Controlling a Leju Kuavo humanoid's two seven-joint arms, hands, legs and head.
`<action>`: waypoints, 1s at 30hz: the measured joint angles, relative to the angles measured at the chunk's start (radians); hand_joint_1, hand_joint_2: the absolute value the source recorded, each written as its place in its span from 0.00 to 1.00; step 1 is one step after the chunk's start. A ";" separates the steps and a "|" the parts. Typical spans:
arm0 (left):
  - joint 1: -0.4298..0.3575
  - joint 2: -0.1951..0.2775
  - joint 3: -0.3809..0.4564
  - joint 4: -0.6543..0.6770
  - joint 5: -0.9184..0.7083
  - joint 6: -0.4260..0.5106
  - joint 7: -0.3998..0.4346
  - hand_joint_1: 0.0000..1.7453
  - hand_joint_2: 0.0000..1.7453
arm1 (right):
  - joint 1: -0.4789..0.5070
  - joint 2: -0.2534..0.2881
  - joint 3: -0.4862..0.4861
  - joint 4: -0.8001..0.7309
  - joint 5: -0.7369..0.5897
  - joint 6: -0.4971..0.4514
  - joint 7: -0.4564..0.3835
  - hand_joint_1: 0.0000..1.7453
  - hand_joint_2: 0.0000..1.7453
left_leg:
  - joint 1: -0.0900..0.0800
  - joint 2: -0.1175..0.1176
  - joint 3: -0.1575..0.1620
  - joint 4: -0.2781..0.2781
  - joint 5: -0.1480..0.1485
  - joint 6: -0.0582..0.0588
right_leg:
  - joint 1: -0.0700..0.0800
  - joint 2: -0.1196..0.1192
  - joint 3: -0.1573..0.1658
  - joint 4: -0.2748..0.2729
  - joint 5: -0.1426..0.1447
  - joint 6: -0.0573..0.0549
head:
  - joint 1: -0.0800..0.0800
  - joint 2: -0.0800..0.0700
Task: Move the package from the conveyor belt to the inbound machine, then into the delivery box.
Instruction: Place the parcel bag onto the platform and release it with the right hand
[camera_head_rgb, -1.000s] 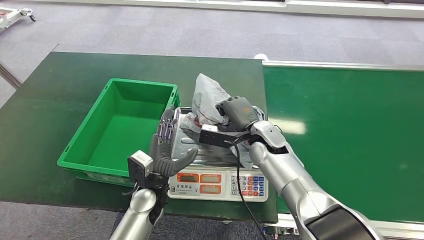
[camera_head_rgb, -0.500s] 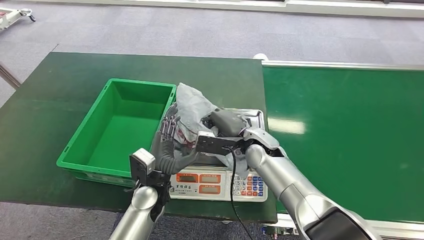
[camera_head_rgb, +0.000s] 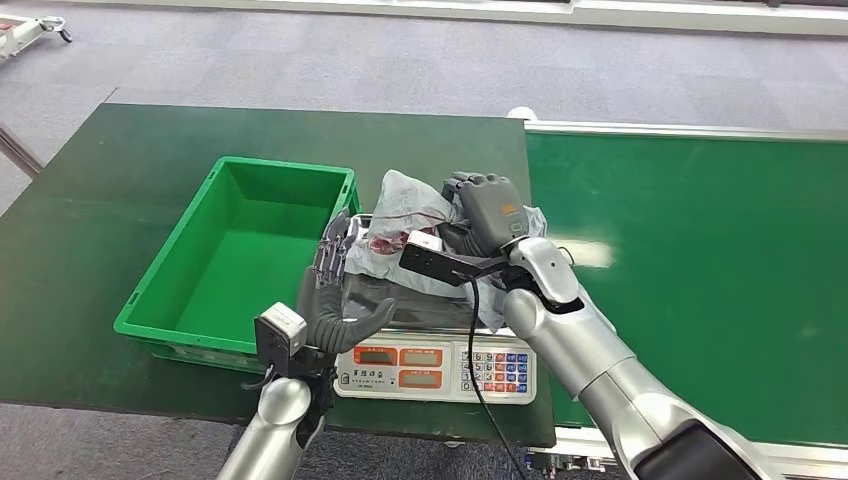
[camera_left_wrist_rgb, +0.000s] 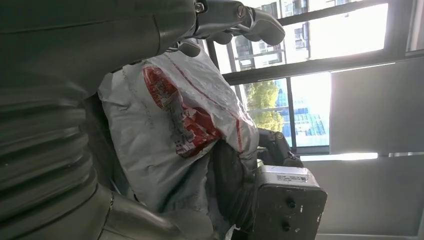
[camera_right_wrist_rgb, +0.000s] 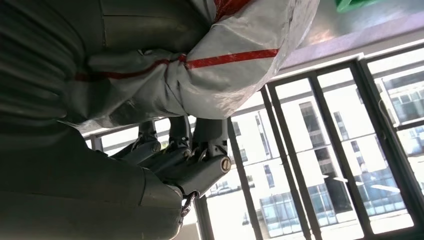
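Green baize table (camera_head_rgb: 120, 180): crinkly plastic package (camera_head_rgb: 405, 215) released by right hand (camera_head_rgb: 485, 210).

You are looking at a parcel-sorting station in a large hall: green conveyor belt (camera_head_rgb: 690, 270), digital weighing scale (camera_head_rgb: 440, 368), green plastic crate (camera_head_rgb: 240, 250) on a green table (camera_head_rgb: 90, 230), grey carpet floor (camera_head_rgb: 300, 60), tall windows (camera_right_wrist_rgb: 320, 165).

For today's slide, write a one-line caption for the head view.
Right hand releases a grey package on the scale, left hand open beside it, green box nearby.
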 joint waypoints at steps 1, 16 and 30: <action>0.001 0.000 0.000 -0.002 -0.001 0.001 0.000 0.00 1.00 | 0.001 -0.003 0.000 -0.005 0.005 -0.003 0.009 0.00 0.50 | 0.000 0.000 0.000 0.000 0.000 0.000 | 0.000 0.000 0.000 0.000 0.000 0.000 | 0.000 0.000; -0.004 0.000 0.000 -0.004 -0.004 0.003 0.000 0.00 1.00 | 0.022 -0.019 -0.002 -0.081 -0.148 0.004 -0.152 0.00 1.00 | 0.000 0.000 0.000 0.000 0.000 0.000 | 0.000 0.000 0.000 0.000 0.000 0.000 | 0.000 0.000; -0.005 0.004 0.017 -0.008 0.002 0.019 0.000 0.00 1.00 | 0.097 -0.069 -0.053 -0.269 -0.293 0.048 -0.200 0.00 1.00 | 0.000 0.000 0.000 0.000 0.000 0.000 | 0.000 0.000 0.000 0.000 0.000 0.000 | 0.000 0.000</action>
